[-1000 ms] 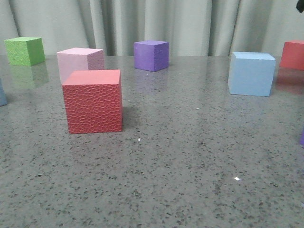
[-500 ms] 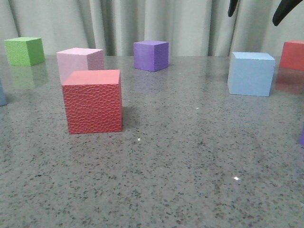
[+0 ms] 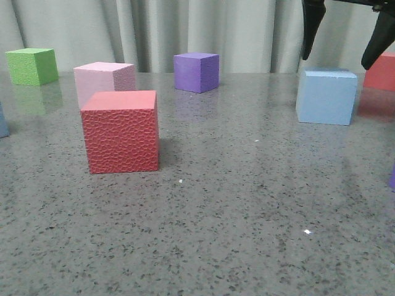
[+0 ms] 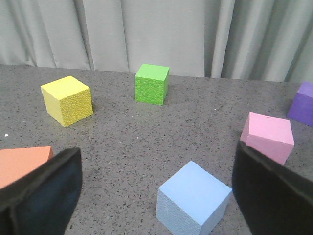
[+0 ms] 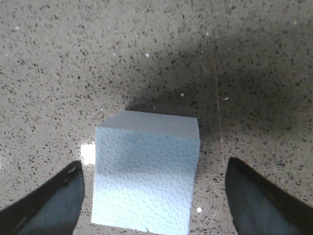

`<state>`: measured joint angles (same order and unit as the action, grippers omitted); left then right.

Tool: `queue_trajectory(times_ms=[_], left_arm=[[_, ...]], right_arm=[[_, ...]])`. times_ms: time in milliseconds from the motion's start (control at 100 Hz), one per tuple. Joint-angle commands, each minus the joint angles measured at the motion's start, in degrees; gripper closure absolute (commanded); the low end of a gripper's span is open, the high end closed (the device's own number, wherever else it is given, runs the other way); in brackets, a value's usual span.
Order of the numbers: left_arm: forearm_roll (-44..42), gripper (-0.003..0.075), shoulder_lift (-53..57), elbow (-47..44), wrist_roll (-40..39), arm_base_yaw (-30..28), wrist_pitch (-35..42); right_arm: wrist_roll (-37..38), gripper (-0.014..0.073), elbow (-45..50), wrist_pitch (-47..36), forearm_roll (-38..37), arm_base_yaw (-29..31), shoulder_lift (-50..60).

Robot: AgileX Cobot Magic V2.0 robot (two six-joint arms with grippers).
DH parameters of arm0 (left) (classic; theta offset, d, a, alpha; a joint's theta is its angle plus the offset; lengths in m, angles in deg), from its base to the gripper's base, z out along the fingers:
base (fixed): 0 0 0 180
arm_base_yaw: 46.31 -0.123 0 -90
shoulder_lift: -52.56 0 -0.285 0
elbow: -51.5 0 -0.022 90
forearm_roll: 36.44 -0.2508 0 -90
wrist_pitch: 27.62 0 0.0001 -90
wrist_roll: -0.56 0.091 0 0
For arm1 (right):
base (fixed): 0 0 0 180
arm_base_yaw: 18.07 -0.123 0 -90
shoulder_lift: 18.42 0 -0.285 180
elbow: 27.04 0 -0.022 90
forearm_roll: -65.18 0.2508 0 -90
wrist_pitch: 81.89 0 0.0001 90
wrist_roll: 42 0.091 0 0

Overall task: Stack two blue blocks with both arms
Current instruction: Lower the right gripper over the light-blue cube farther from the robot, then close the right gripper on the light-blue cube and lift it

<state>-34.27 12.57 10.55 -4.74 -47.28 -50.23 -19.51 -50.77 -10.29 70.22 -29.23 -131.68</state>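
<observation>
Front view shows a speckled grey stone-look table [image 3: 216, 234] with foam cubes spread over it and a pleated grey curtain [image 3: 247, 31] behind. At the right of the frame sits one blue block [image 3: 326, 96], a pale sky-blue cube with flat faces. Above it, at the upper right, the right gripper [image 3: 345, 58] hangs with its two narrow black fingers spread wider than the block, one on each side of its top, touching nothing. Left of centre stands a red cube [image 3: 121, 131] with a pebbled face, a pink cube [image 3: 105, 79] just behind it, a green cube [image 3: 32, 66] at the far left, a purple cube [image 3: 196, 71] at the back, and another red cube [image 3: 380, 71] at the right edge.

Right wrist view looks straight down on that blue block [image 5: 146, 171], its surface finely dimpled, lying between the black fingers [image 5: 49, 203] with clear gaps on both sides.

Left wrist view has the second blue block [image 4: 193, 198] low in the frame, between the wide-spread pads of the left gripper [image 4: 156, 196], which holds nothing. A yellow cube [image 4: 67, 100], the green cube [image 4: 152, 83] and the pink cube [image 4: 269, 137] lie further up the frame, and an orange-red cube [image 4: 22, 164] peeks in at the left edge.
</observation>
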Motion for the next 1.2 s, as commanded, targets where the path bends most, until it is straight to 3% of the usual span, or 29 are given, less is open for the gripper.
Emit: queue_trajectory(times_ms=[0, 460, 530, 680, 770, 1190], left_arm=[[0.48, 0.012, -0.41, 2.23, -0.14, -0.28, 4.6], [0.48, 0.012, -0.41, 2.23, -0.14, -0.28, 4.6], [0.48, 0.012, -0.41, 2.23, -0.14, -0.28, 4.6], [0.48, 0.012, -0.41, 2.23, -0.14, -0.28, 4.6], [0.48, 0.012, -0.41, 2.23, -0.14, -0.28, 4.6], [0.48, 0.012, -0.41, 2.23, -0.14, -0.28, 4.6]], right_arm=[[-0.01, 0.0004, -1.12, 4.66, 0.2, -0.01, 2.35], [-0.74, 0.0007, -1.12, 4.44, 1.39, -0.22, -0.72], [-0.93, 0.0055, -1.12, 4.39, 1.39, -0.22, -0.93], [-0.93, 0.0242, -1.12, 4.39, 1.44, -0.22, -1.04], [-0.93, 0.03, -1.12, 4.7, 1.44, -0.22, -1.04], [-1.94, 0.0319, -4.74, 4.75, 3.74, -2.03, 0.34]])
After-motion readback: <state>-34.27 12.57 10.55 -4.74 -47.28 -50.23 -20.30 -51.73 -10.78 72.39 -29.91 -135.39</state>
